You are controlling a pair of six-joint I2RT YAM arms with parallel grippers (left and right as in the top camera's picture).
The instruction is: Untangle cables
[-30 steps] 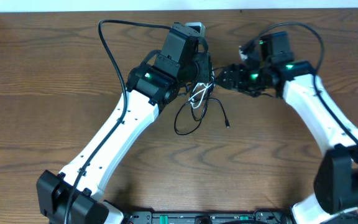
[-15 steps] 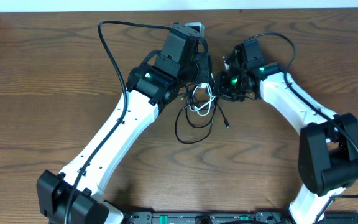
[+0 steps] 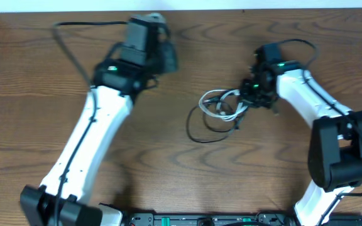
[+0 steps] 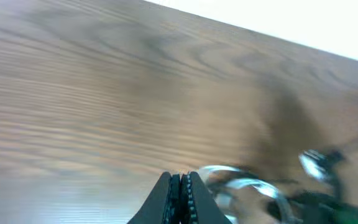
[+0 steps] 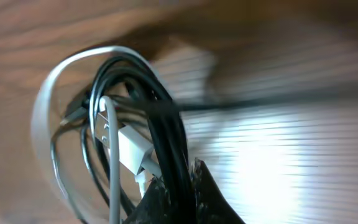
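As the right gripper (image 3: 247,94) sits clamped on the cables (image 3: 219,108) | bundle sprawls just left of right gripper, long axis left–right | left gripper (image 4: 180,185) closed, empty, well apart leftward; right arm nearer.

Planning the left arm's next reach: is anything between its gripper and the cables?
Nothing visible does: only bare table lies between the left gripper and the cables, whose right side the right gripper pinches.

black cable (image 5: 173,134) | white cable (image 5: 131,146) | coiled, tangled together (loosely) | on table (image 3: 168,163)
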